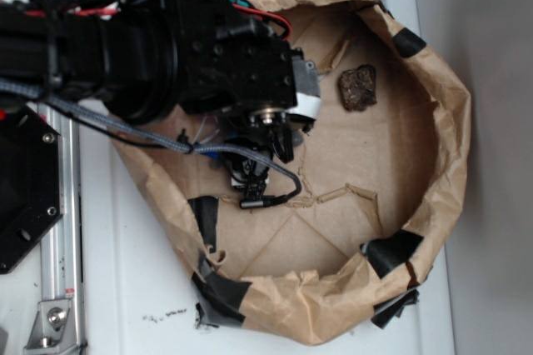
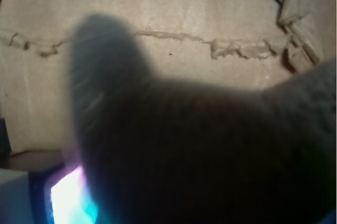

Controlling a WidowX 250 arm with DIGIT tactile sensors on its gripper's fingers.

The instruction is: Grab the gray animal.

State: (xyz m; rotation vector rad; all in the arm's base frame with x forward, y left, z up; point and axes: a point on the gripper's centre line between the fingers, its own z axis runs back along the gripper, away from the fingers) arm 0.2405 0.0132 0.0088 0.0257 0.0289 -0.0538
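The gray animal [image 2: 200,150] fills the lower wrist view as a blurred soft gray mass, with one ear or limb [image 2: 100,71] sticking up. It sits right against the camera and hides the jaws. In the exterior view it is hidden under the black arm; only thin white strings [image 1: 200,132] show. My gripper [image 1: 281,140] points down inside the brown paper bowl [image 1: 433,80], left of centre, and looks shut on the gray animal.
A dark brown rock-like lump [image 1: 357,87] lies on the bowl floor to the right of the gripper. The bowl's crumpled paper walls with black tape patches [image 1: 391,251] ring the space. The white table [image 1: 133,272] lies outside the bowl.
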